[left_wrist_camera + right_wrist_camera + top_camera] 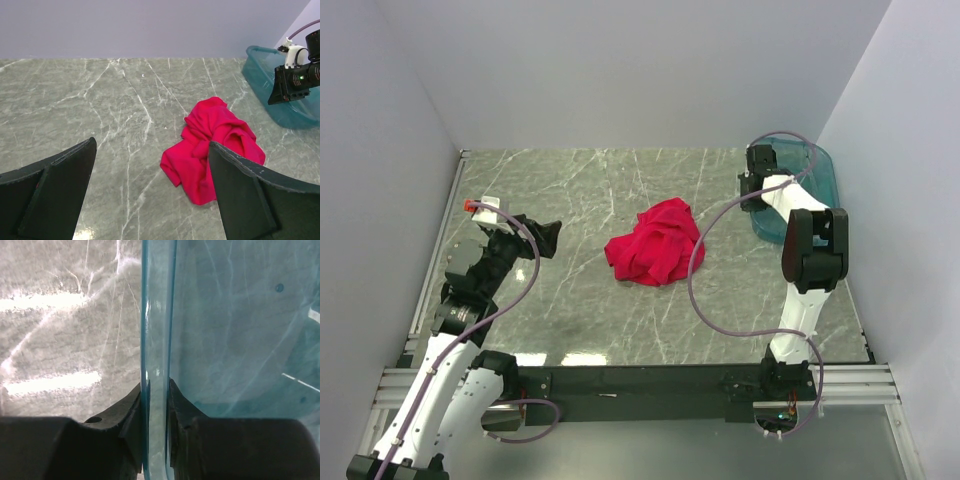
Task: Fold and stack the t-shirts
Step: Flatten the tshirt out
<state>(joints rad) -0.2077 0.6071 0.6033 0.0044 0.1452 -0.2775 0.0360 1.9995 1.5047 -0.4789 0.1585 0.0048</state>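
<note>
The right claw (156, 390) is closed tight on the wall of the teal bin (157, 315), at far right of the counter (570, 190). The left claw (152, 145) is wide open w/ nothing in it, hovering at the left side. The red t-shirt (658, 243) lies crumpled in the middle, apart from both. Imo the bin should move slowly, w/o twisting, so the wall does not slip; then grasp a hem

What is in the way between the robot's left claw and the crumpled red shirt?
Nothing visible. Only grey marble tabletop lies between the open left gripper and the crumpled red t-shirt. The right gripper is far off to the side, pinching the wall of the see-through teal plastic bin.
</note>
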